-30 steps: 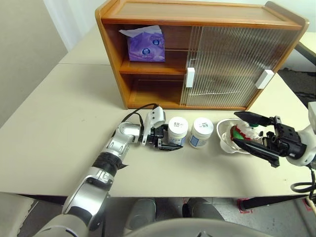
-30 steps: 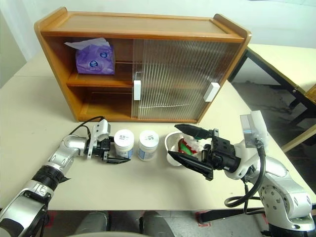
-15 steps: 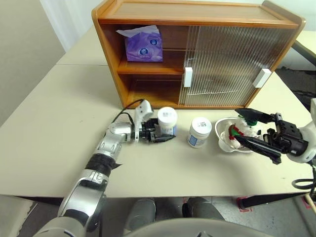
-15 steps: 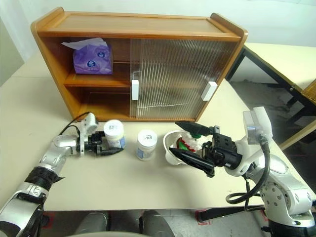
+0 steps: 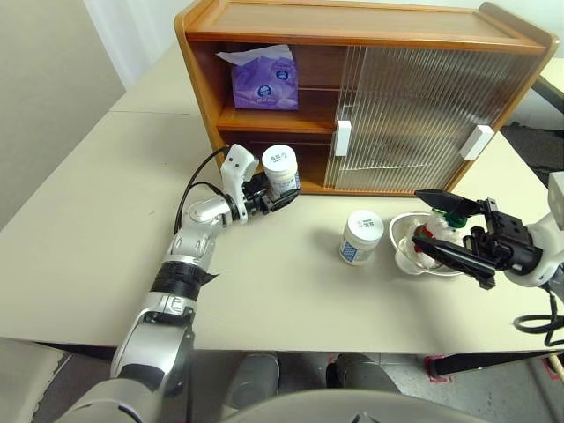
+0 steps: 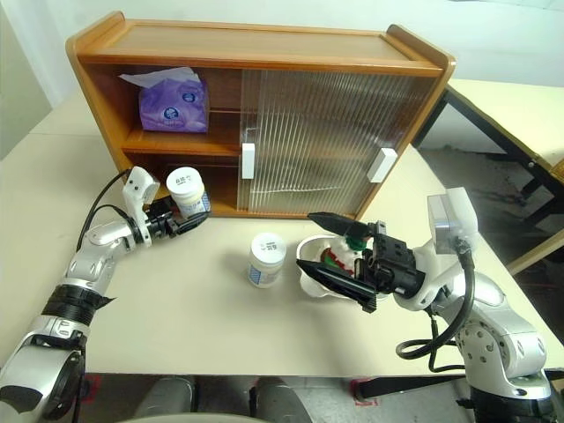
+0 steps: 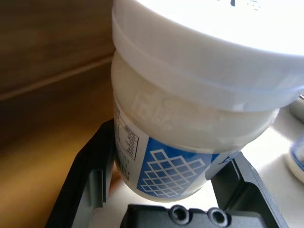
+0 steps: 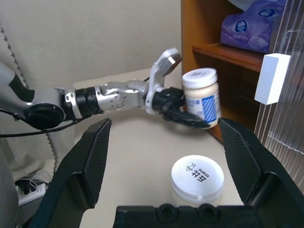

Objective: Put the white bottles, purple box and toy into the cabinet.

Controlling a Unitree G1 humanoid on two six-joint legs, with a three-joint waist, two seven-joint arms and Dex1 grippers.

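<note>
Nearest me, my right gripper (image 5: 445, 229) hangs with its jaws spread wide and holding nothing, just over the white bowl (image 5: 407, 251) where the toy (image 5: 430, 238) sits; one white bottle (image 5: 360, 236) stands on the table (image 5: 88, 238) just left of that bowl. Further out, my left gripper (image 5: 270, 192) is clamped on the other white bottle (image 5: 281, 168), upright and lifted clear of the table. What matters is just beyond: the cabinet (image 5: 352, 35), its lower shelf opening (image 5: 264, 159) directly behind that bottle, open on the left side. The purple box (image 5: 263, 81) already sits on the upper shelf. I judge a straight push forward carries it in.
</note>
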